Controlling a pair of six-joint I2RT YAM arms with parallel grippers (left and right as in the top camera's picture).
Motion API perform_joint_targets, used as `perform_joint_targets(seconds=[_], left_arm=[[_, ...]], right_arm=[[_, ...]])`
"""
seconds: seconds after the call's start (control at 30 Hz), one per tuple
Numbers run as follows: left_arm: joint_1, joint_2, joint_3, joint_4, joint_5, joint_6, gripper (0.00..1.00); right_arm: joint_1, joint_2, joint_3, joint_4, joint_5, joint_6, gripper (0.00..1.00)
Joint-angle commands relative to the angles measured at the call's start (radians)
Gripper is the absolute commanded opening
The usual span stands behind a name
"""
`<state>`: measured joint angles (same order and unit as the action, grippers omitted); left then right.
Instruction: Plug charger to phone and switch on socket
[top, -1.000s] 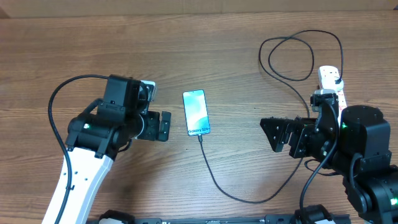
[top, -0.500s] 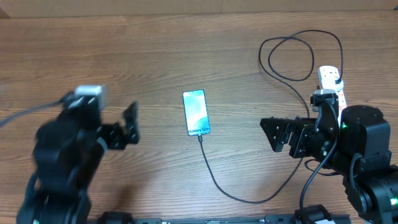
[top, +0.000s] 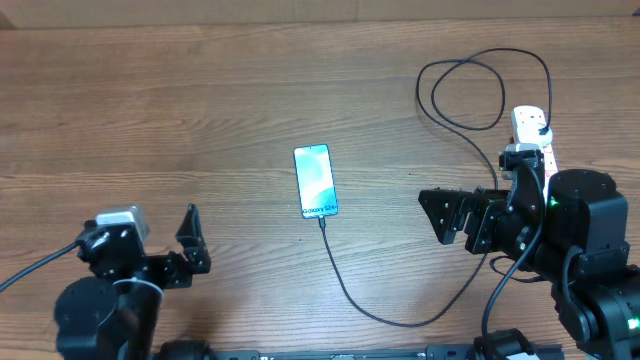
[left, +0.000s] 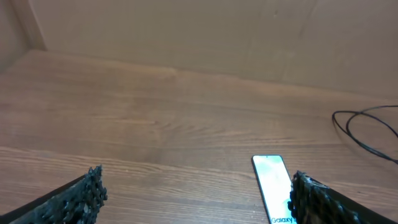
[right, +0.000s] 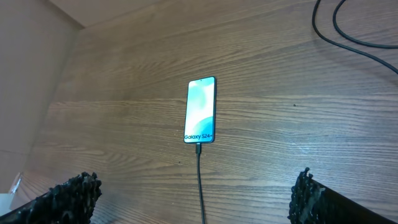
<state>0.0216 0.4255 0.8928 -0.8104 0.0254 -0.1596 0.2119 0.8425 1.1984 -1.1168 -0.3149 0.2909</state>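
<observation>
L end effector (top: 195, 240): spread wide, empty, 8 o'clock on bench (top: 150, 110), well apart from phone (top: 316, 181).
R end effector (top: 433, 215): spread, empty, 3 o'clock.
Phone at centre, screen lit. Charger (top: 345, 285) tip looks seated at its 6 o'clock edge.
Socket (top: 533, 128) at 2 o'clock, behind R end effector.
Judged: plug-in done, switch left; switch state can't tell.
Next: R turns back twd 2 o'clock, presses switch w/ one fingertip.

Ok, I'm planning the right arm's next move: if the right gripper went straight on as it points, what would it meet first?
Probably the phone, at its plugged-in end: it lies centred ahead of the open right gripper, with its charging cable running between. Height is unclear, so it might pass above.
</observation>
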Motion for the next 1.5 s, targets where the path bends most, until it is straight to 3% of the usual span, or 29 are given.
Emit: perform_joint_targets(seconds=[0.0,0.43,0.63,0.93,1.13,1.47], left_arm=[[0.008,-0.065,-0.109,0.065,0.013,-0.035,0.99],[0.008,-0.357,-0.518,0.431,0.049,-0.052,0.99],[0.008,-0.423,-0.641,0.645,0.045,-0.126,0.99],[0.008,-0.422,-0.742,0.926,-0.016,-0.134,1.00],[0.008,-0.422,-0.821,0.984,-0.034,-0.137,1.00],[0.009,-0.422,-0.888,0.927,-0.045,-0.133,1.00]], right_arm=[[0.007,-0.005,0.007,0.004,-0.001,-0.005,1.00],[0.007,-0.005,0.007,0.004,-0.001,-0.005,1.00],[0.007,-0.005,0.007,0.003,-0.001,-0.005,1.00],[0.007,-0.005,0.007,0.003,-0.001,-0.005,1.00],[0.007,-0.005,0.007,0.004,-0.001,-0.004,1.00],[0.007,-0.005,0.007,0.003,-0.001,-0.005,1.00]])
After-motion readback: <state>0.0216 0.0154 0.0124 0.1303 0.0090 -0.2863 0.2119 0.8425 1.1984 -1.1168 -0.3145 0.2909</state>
